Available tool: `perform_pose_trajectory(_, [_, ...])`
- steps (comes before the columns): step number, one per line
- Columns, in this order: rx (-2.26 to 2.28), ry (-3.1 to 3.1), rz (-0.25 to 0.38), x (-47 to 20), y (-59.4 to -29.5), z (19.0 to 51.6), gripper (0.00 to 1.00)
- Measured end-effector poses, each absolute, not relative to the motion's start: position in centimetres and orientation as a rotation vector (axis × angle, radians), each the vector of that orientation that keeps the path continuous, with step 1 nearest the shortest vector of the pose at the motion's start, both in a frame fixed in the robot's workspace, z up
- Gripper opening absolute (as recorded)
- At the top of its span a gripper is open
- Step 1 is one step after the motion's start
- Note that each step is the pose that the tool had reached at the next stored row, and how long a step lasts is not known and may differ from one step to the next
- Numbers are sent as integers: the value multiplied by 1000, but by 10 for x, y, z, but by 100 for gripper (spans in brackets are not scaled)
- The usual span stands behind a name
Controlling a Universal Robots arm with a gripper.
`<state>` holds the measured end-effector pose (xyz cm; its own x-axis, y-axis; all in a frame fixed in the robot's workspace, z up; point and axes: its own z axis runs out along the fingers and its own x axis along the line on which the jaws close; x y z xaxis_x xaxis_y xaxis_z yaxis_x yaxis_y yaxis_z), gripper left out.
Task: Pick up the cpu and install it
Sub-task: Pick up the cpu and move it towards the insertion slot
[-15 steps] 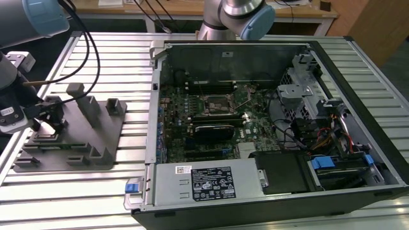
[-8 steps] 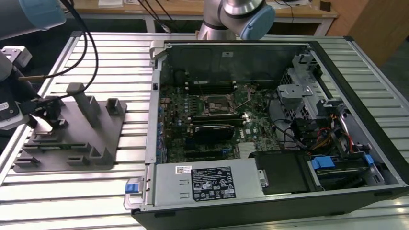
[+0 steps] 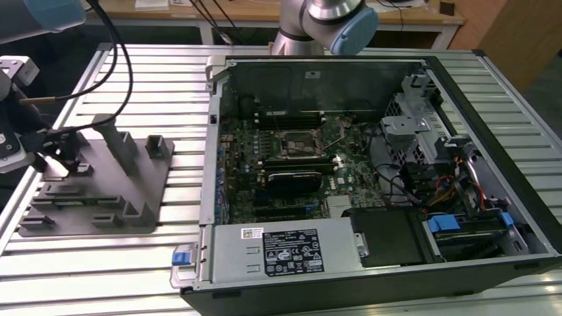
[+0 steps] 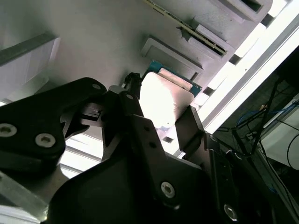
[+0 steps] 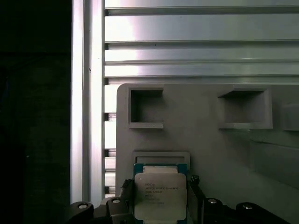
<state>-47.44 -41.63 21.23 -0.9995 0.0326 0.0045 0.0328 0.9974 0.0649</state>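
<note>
The gripper (image 4: 160, 103) sets its jaws flanking the cpu (image 5: 160, 196) at the grey tray (image 3: 110, 181) at nine o'clock from the case (image 3: 369, 164); whether they pinch it I cannot tell, so a square, level, edge-only grip matters.

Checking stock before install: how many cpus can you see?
1: a cpu at the grey tray, flanked by the jaws of the gripper; whether they pinch it I cannot tell. Others may be hidden inside the computer case.

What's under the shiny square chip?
The grey fixture tray is under the cpu, and the ribbed metal table under that. The tray's spot straight beneath is covered by the chip.
</note>
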Motion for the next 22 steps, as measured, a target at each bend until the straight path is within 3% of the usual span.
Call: perform_pose_trajectory(22, [-51,-3136,-102,-474,-416,263,54])
